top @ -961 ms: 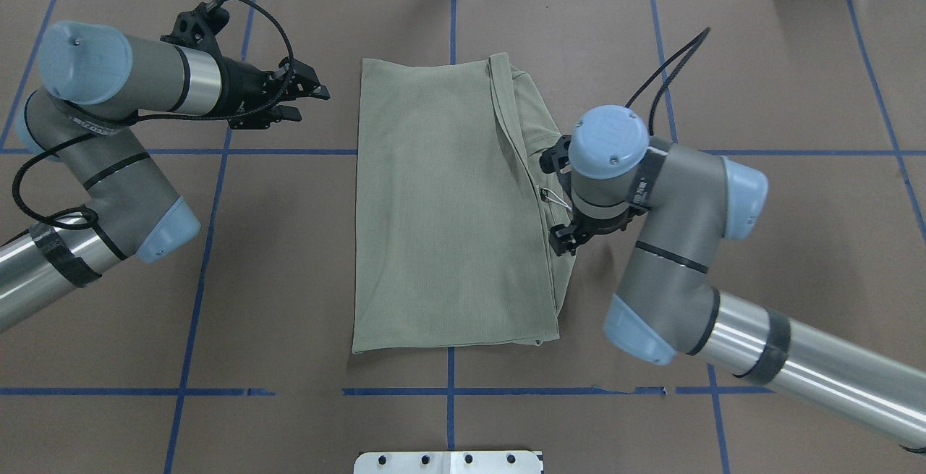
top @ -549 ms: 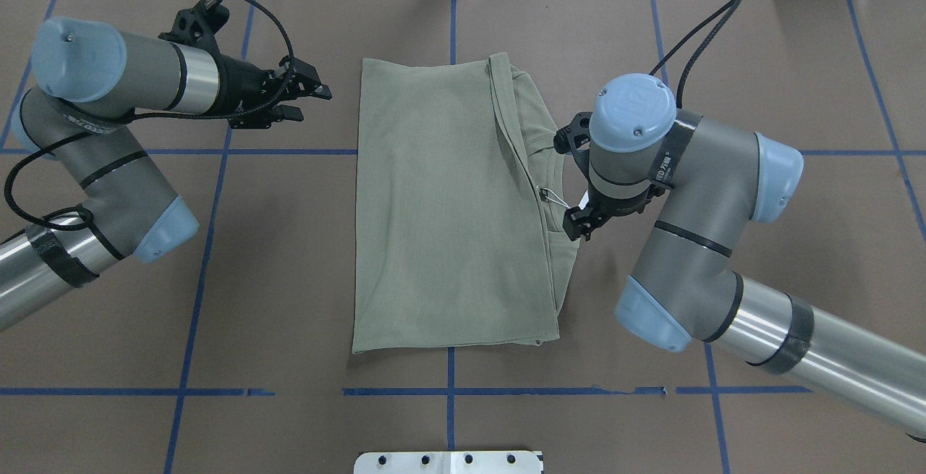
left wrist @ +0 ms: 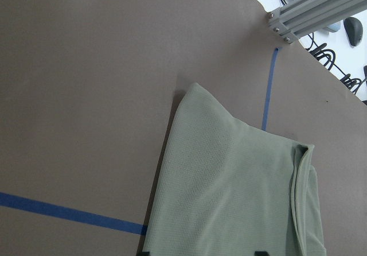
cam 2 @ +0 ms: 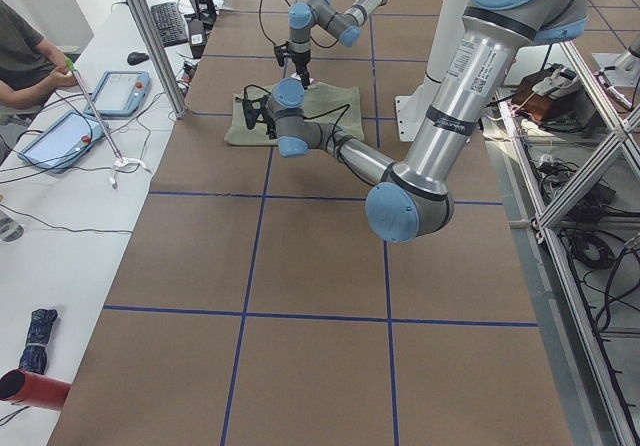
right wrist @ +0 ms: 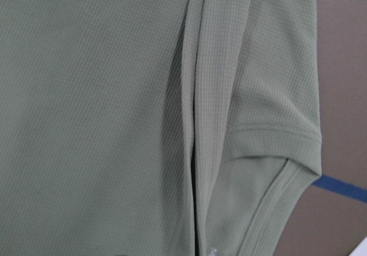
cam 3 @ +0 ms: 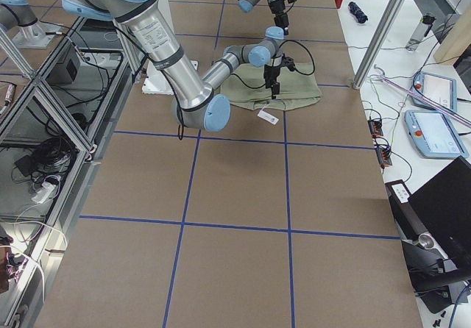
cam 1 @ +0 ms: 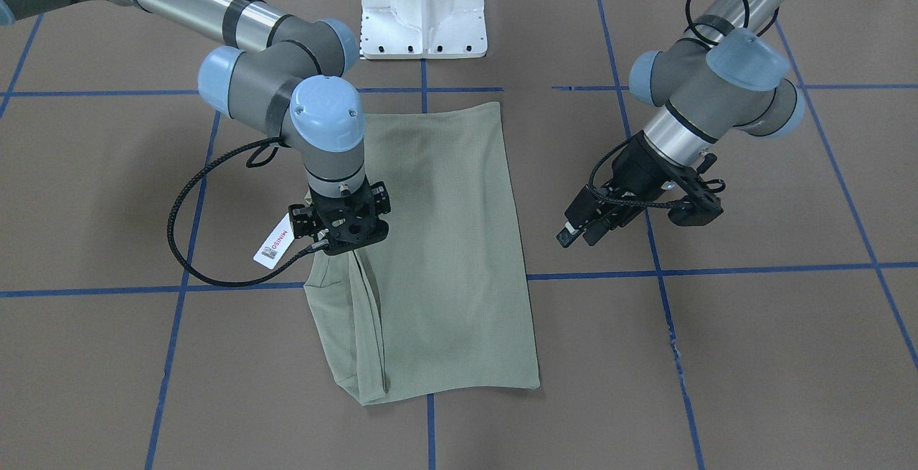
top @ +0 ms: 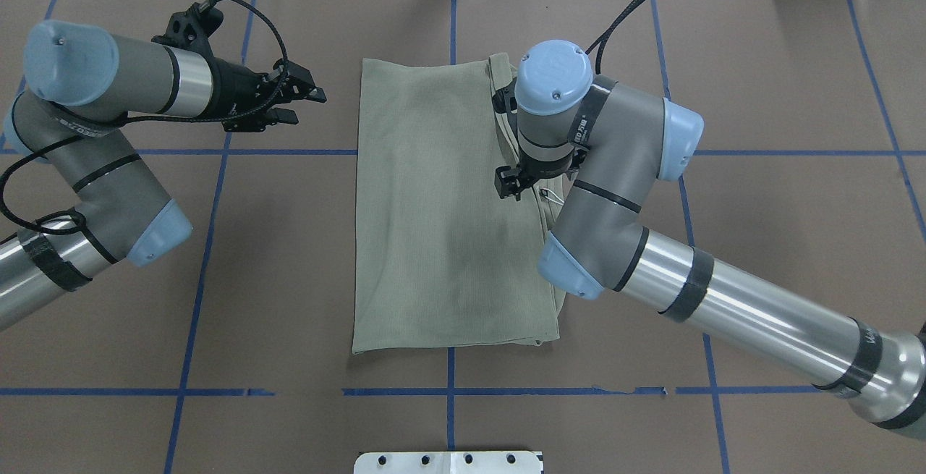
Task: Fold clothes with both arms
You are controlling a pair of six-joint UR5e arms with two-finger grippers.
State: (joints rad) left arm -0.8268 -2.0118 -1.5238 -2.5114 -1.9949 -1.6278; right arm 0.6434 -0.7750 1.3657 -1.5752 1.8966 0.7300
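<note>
Olive shirt lies half-folded mid table, right gripper is open just over its collar-side edge w/ hang tag dangling, left gripper spread & empty well off to the side, so one-handed the knit cd slip or bunch crooked.

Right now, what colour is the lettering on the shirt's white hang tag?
Red, printed on the white hang tag. It shows best in the exterior front-facing view.
</note>
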